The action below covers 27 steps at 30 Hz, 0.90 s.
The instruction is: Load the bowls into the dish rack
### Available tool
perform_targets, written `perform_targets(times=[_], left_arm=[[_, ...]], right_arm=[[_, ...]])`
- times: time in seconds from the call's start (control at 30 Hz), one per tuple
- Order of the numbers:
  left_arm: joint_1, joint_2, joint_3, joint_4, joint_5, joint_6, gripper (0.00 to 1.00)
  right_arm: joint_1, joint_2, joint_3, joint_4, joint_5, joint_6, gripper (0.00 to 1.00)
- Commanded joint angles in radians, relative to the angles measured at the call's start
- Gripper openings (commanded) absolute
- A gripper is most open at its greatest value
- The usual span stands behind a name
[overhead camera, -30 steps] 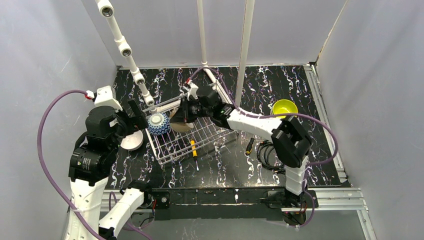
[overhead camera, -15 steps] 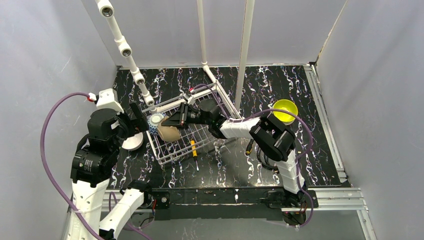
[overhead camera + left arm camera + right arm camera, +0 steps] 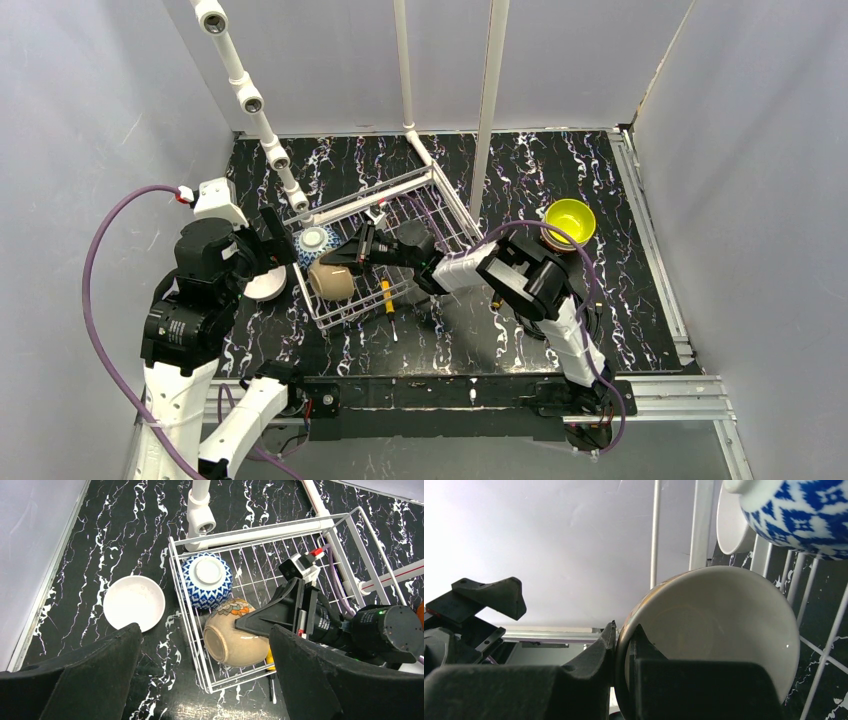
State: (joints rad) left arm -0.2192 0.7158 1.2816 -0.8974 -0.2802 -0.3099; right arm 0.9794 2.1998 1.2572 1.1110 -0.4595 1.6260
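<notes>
The white wire dish rack (image 3: 365,200) stands at mid table and also shows in the left wrist view (image 3: 260,527). A blue-white bowl (image 3: 313,240) (image 3: 205,580) sits upside down in its left corner. My right gripper (image 3: 348,260) (image 3: 624,635) is shut on the rim of a tan bowl (image 3: 332,282) (image 3: 232,642) (image 3: 719,630). The bowl is on its side, low in the rack's near-left corner. A white bowl (image 3: 265,283) (image 3: 134,602) rests on the table left of the rack. My left gripper (image 3: 278,243) (image 3: 205,680) is open and empty above the rack's left edge. A yellow-green bowl (image 3: 569,220) sits at the right.
A yellow-handled tool (image 3: 386,296) lies on the table, partly under the rack's near side. A black cable (image 3: 535,305) is coiled right of the rack. White pipes (image 3: 250,100) and posts (image 3: 492,100) rise behind the rack. Grey walls close in three sides.
My right gripper has carried the tan bowl left and nearer, down into the rack's near-left corner beside the blue-white bowl. The left arm has barely moved.
</notes>
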Motion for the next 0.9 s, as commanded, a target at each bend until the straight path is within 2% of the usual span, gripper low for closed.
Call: perform_targets(times=[0.0, 0.53, 0.6, 0.87], left_arm=[[-0.002, -0.006, -0.012, 0.000, -0.005, 0.018, 0.98], [-0.002, 0.007, -0.007, -0.008, -0.004, 0.017, 0.98], [-0.002, 0.007, -0.007, -0.008, -0.004, 0.018, 0.98], [-0.002, 0.012, -0.004, -0.008, 0.002, 0.017, 0.98]], right_arm=[[0.011, -0.004, 0.024, 0.175, 0.033, 0.082, 0.01], [0.013, 0.044, -0.045, 0.213, 0.089, 0.129, 0.02], [0.010, 0.044, -0.063, 0.217, 0.093, 0.113, 0.09], [-0.002, 0.050, -0.117, 0.249, 0.096, 0.097, 0.24]])
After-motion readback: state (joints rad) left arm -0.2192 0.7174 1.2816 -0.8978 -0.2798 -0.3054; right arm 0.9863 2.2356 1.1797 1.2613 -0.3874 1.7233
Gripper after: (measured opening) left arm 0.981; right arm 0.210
